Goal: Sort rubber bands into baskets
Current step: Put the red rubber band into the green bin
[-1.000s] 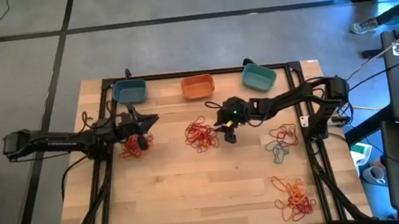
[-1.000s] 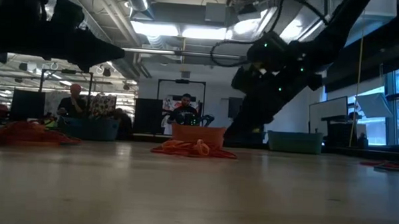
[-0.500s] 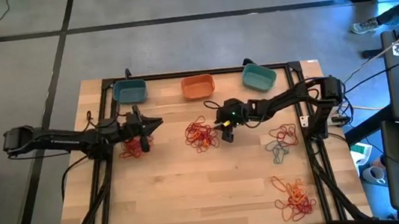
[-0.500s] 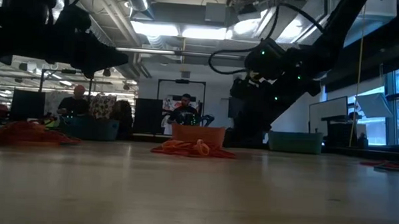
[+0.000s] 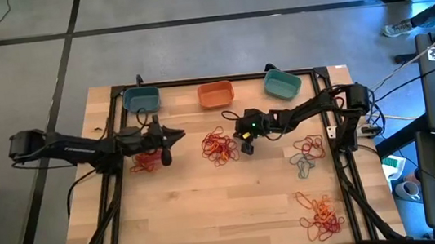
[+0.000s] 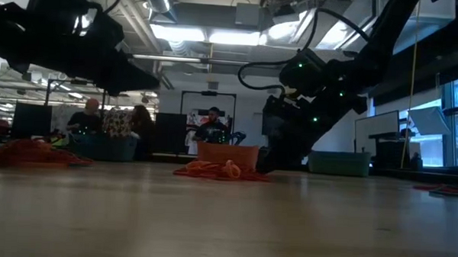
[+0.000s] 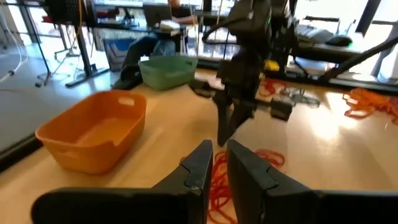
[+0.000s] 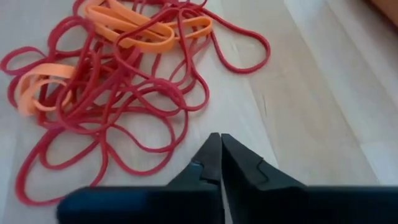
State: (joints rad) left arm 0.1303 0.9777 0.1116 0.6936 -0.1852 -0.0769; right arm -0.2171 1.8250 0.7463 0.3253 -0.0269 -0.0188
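The right gripper (image 5: 245,145) is low over the middle of the wooden table (image 5: 228,211), at the edge of a tangle of red and orange rubber bands (image 5: 219,146). In the right wrist view its two dark fingers (image 8: 214,163) are pressed together, tips meeting just beside the nearest red loop of that pile (image 8: 118,81); no band shows between them.

The left gripper (image 5: 165,152) is beside a second, red heap (image 5: 146,161) on the table's left part. In the left wrist view its fingers (image 7: 200,167) stand a narrow slit apart, and whether a band is caught there cannot be told.

More bands lie on the right: a red and grey-teal cluster (image 5: 307,154) and an orange heap (image 5: 322,213) near the front edge.

Along the far edge sit the baskets: a teal-blue one (image 5: 142,100), an orange one (image 5: 215,95) and another teal one (image 5: 282,83).
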